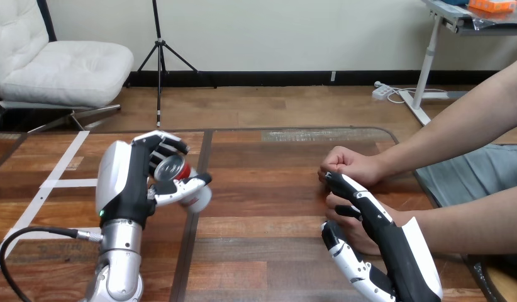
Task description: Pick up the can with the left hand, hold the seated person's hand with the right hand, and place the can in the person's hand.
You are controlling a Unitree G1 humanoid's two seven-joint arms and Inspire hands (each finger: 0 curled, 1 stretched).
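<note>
My left hand (pixel 127 182) is raised above the left part of the wooden table (pixel 268 214), with fingers and thumb curled round a small can (pixel 169 168). The can has a silvery top and a red side, and it tilts with its top towards me. At the right, my right hand (pixel 394 248) reaches over the person's lower hand (pixel 355 231). Its fingers hover open above that hand, and the thumb sits on the near side. The person's upper hand (pixel 350 165) is a fist resting just beyond my fingertips.
Both of the person's forearms (pixel 457 129) come in from the right edge. White tape strips (pixel 61 170) mark the table's left part. A dark seam (pixel 196 214) runs front to back beside my left hand. Bare wood lies between my two hands.
</note>
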